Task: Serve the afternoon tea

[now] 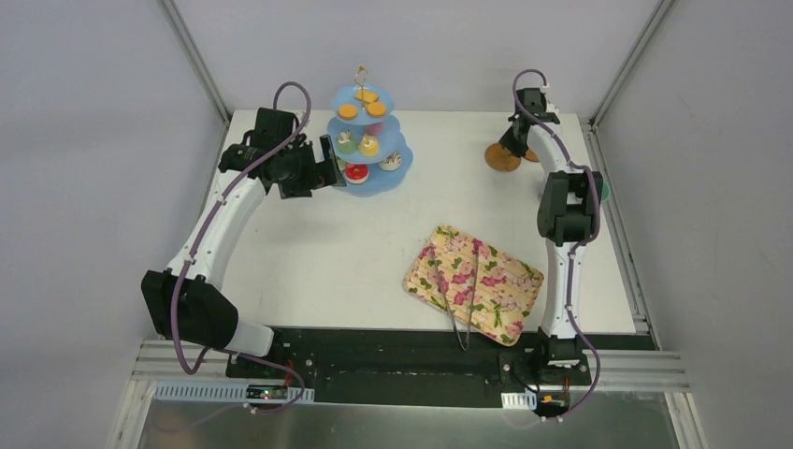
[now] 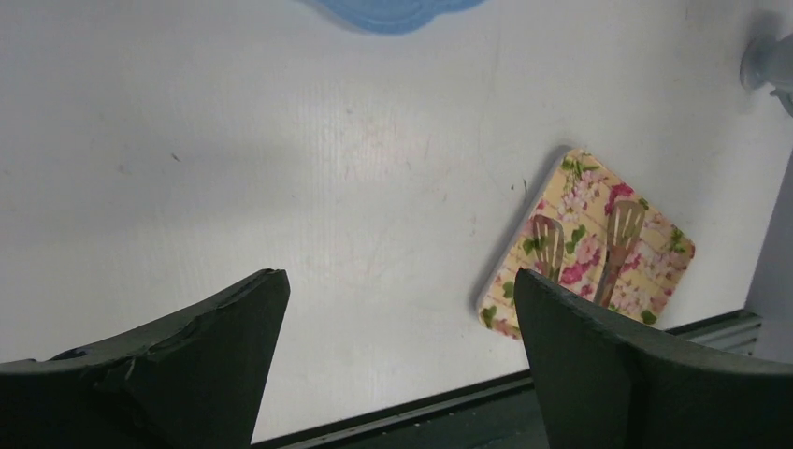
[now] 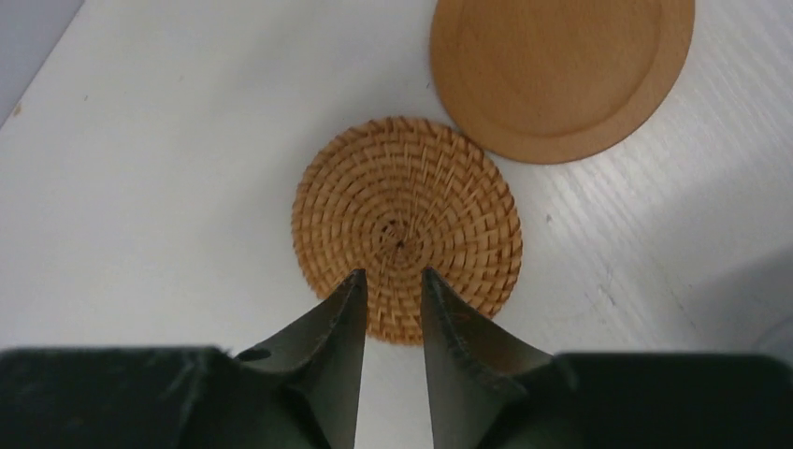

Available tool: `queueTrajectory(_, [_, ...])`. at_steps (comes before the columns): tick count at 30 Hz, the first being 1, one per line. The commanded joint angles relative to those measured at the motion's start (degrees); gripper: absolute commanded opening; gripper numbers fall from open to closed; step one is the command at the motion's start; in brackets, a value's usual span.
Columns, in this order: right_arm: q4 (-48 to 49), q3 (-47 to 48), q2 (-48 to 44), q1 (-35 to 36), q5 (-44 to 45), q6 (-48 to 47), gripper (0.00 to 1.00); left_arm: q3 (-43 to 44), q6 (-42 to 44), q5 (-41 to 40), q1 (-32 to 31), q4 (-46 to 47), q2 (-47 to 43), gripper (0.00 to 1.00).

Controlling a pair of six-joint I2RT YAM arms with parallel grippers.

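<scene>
The afternoon tea sits on a blue three-tier stand [image 1: 400,175] at the back: orange biscuits [image 1: 348,111] on top, small cupcakes [image 1: 369,145] in the middle, a red iced donut [image 1: 356,172] at the bottom. My left gripper [image 1: 329,161] hovers just left of the stand's base, and in its own view [image 2: 397,276] it is wide open and empty. My right gripper [image 3: 393,273] points down over the near half of a woven coaster [image 3: 407,201] at the back right. Its jaws stand close together with a narrow gap, gripping nothing I can see.
A flowered rectangular tray [image 1: 510,281] lies near the front edge with wooden tongs [image 1: 465,299] across it, and it also shows in the left wrist view [image 2: 584,187]. A smooth brown round saucer [image 3: 561,70] touches the woven coaster's far right side. Grey walls close in the table.
</scene>
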Motion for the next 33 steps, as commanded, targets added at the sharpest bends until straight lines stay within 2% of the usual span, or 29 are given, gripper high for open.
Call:
queueTrajectory(1, [-3.3, 7.9, 4.2, -1.4, 0.0, -1.3, 0.27, 6.6, 10.6, -7.8, -0.1, -2.5, 0.7, 0.96])
queueTrajectory(4, [-2.8, 8.4, 6.0, -1.7, -0.4, -0.5, 0.18, 8.2, 13.7, -10.5, -0.1, -3.3, 0.3, 0.96])
queueTrajectory(10, [-4.8, 10.2, 10.7, -1.4, -8.4, 1.3, 0.12, 7.7, 17.8, -13.3, 0.0, -1.7, 0.5, 0.96])
queueTrajectory(17, [-5.0, 11.6, 12.2, 4.1, -18.0, 2.2, 0.14, 10.1, 16.8, -13.8, 0.7, 0.6, 3.8, 0.96])
queueTrajectory(21, [-2.8, 12.7, 13.9, 7.5, -17.8, 2.3, 0.18, 11.4, 16.7, -14.8, 0.8, 1.2, 5.5, 0.96])
queueTrajectory(26, [-3.0, 18.2, 18.3, 8.3, -16.7, 2.2, 0.19, 13.4, 16.5, -14.9, 0.8, 1.7, 8.0, 0.96])
queueTrajectory(33, [2.6, 19.8, 20.0, 9.3, -20.8, 3.7, 0.22, 17.3, 16.9, -14.8, 0.8, 1.2, 11.7, 0.96])
